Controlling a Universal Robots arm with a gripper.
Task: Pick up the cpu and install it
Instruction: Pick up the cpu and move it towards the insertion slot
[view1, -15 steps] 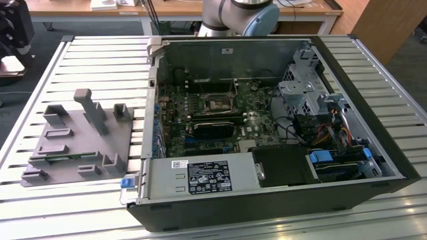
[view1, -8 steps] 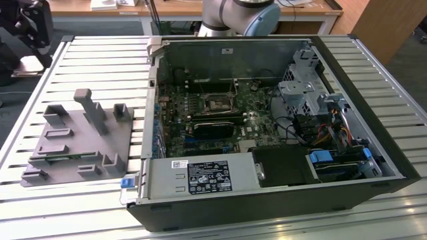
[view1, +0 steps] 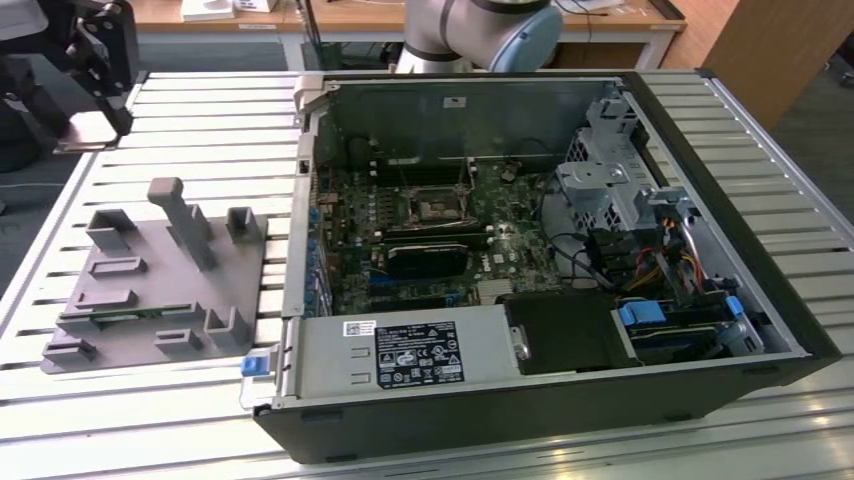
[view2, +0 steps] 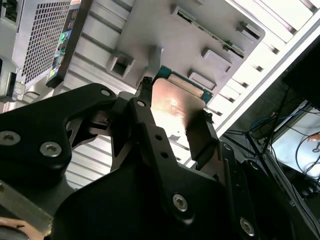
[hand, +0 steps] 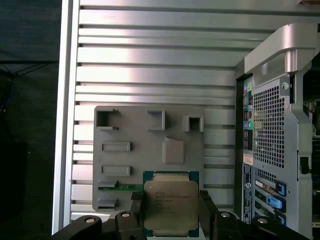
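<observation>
Our black tool (hand: 170, 200) is clamped on the thin square silvery-grey cpu (hand: 171, 215), which sits flat between its fingers. The grey plastic tray (hand: 125, 130) lies beyond them.

Open computer case (view1: 534, 435) on slatted table (view1: 200, 130); grey fixture plate (view1: 160, 290) beside it, green memory stick (view1: 127, 318) on plate.

Arm (view1: 478, 30) rises at the far side, mid-frame in the exterior view. Black gripper (view1: 94, 118) sits raised at the exterior view's far left, pointing down. In both wrist views its two fingers (hand: 138, 212) (view2: 146, 100) are clamped on opposite edges of the cpu (hand: 171, 205), held flat.
</observation>
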